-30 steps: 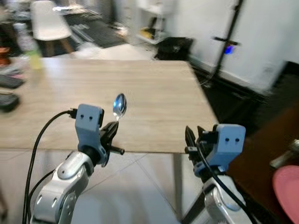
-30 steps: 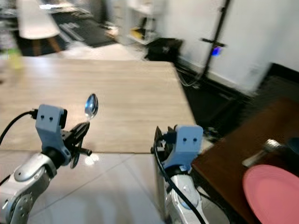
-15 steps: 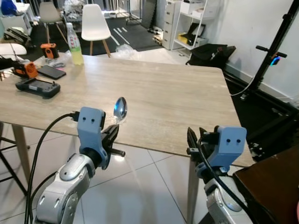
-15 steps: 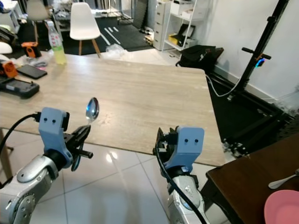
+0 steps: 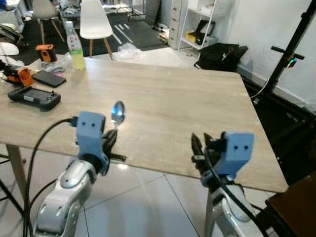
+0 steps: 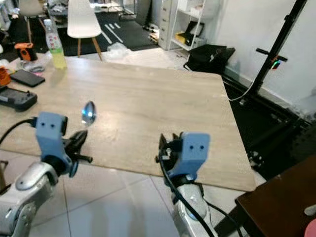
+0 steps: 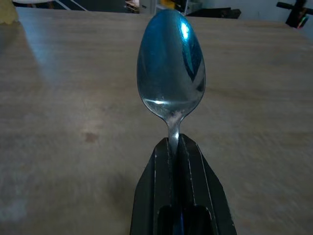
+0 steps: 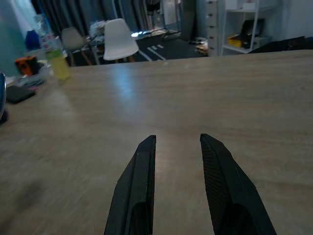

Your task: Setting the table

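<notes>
Both arms have come over the worktop's near edge, left gripper clamping the upright spoon, right gripper jaws apart.

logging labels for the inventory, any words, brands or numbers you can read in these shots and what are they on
None can be read.
Bottle label: too small and blurred to read.
Black handheld device: no legible marking.
Spoon in the left gripper: no marking visible.
</notes>
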`<state>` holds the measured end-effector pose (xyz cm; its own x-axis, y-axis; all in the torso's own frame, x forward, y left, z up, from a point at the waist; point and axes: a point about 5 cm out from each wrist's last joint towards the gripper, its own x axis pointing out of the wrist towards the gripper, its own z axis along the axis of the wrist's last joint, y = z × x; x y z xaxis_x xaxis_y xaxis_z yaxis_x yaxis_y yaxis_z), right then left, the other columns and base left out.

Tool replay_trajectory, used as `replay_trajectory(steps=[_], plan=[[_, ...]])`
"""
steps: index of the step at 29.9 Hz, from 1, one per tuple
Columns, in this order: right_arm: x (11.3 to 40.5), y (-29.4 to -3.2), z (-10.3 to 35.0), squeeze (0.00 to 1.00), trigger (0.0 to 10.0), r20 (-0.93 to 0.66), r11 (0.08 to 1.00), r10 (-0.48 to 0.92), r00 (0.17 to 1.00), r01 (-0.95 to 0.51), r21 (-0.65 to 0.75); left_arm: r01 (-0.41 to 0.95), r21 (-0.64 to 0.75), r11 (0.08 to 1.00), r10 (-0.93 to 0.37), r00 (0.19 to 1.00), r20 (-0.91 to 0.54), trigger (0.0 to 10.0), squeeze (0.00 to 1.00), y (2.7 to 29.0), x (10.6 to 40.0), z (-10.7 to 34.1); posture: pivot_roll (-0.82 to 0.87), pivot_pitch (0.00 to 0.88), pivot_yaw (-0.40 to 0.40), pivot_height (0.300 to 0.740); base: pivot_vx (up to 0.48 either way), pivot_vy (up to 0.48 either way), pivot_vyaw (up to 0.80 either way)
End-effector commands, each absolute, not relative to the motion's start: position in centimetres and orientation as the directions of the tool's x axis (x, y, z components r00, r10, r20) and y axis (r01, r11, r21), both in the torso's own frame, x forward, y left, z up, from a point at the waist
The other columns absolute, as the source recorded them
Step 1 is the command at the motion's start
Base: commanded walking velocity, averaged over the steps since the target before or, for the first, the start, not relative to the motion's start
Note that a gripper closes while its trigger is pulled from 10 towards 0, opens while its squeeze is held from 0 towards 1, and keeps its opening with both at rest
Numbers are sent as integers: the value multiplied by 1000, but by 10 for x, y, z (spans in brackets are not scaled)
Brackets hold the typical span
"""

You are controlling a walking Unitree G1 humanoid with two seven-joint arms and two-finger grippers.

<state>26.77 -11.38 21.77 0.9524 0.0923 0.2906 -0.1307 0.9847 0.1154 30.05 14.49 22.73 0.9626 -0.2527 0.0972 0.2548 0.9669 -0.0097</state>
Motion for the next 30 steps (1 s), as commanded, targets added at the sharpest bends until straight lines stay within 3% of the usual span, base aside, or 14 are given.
replay_trajectory(steps=[1, 14, 26, 30], plan=[[267, -117, 213, 0, 10000, 276, 986, 78, 958, -116, 121, 266, -5, 964, -264, 960, 97, 10000, 0, 143, 300, 226, 71, 69, 22, 740, 281, 390, 0], [267, -119, 211, 0, 10000, 267, 985, 61, 962, -102, 140, 273, 2, 962, -272, 958, 95, 10000, 0, 142, 301, 227, 72, 69, 24, 740, 277, 393, 0], [267, -120, 211, 0, 10000, 266, 984, 53, 963, -97, 153, 289, 6, 957, -288, 954, 85, 10000, 0, 141, 301, 226, 70, 71, 27, 740, 277, 393, -694], [267, -119, 212, 0, 10000, 273, 984, 58, 960, -100, 145, 297, 23, 955, -298, 950, 94, 10000, 0, 141, 301, 227, 71, 70, 27, 740, 342, 278, 0]])
